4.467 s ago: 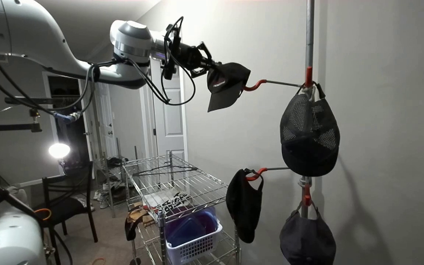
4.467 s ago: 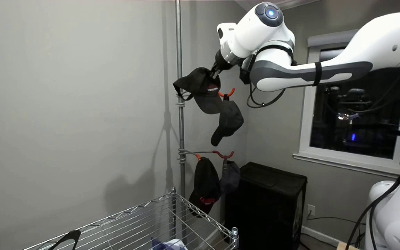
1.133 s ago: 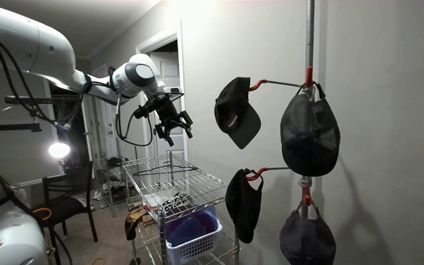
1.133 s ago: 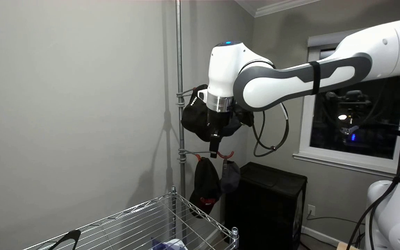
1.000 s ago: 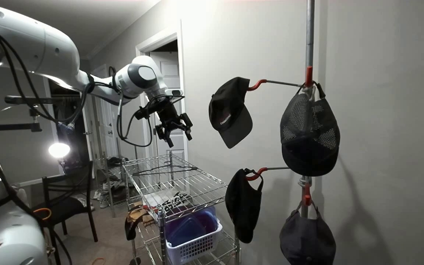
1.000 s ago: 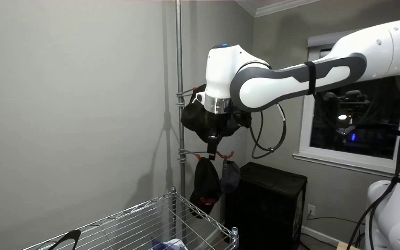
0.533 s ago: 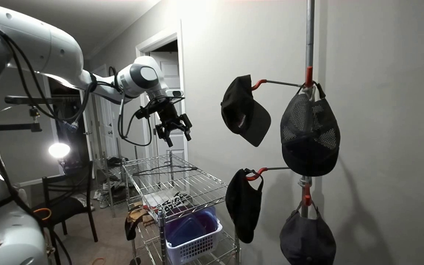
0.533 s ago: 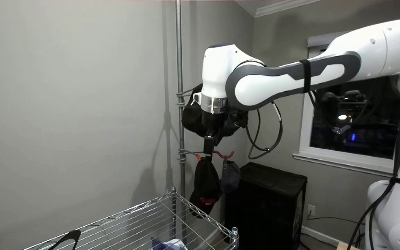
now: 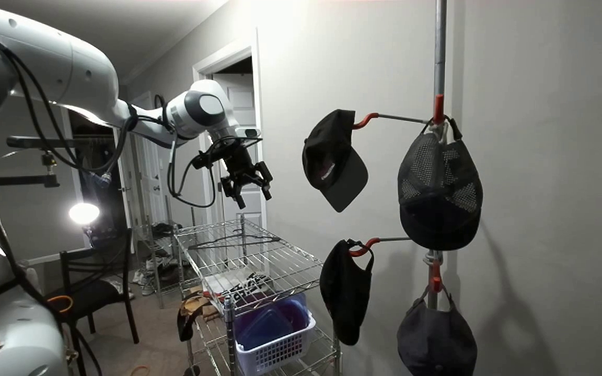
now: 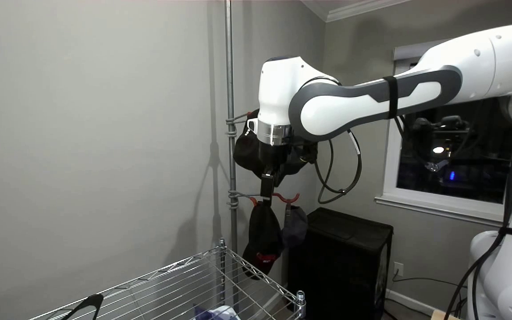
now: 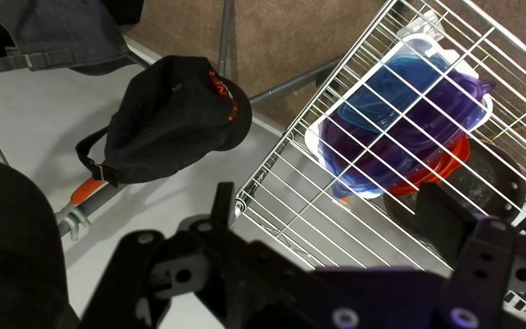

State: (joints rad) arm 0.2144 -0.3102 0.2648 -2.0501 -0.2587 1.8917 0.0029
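White arm (image 9: 79,68): above claw (image 9: 254,199), bearing it. Wire rack (image 9: 229,318): below claw, well apart. Metal pole (image 9: 440,68): also well apart from claw. White basket (image 9: 272,355): inside rack, far lower than claw. Claw: jaws spread wide, pointing downward. Mesh cap (image 9: 439,193): hanging by pole, farther from claw. Black cap (image 9: 330,149): nearest to claw, beside it without touching, brim down. Second black cap (image 11: 167,119), red-lettered: hanging lower than claw. Red hook (image 9: 366,120): above claw's level, holding nearest black cap.

Grey wall (image 10: 105,133), dark window (image 10: 460,155), glowing bulb (image 9: 84,213)
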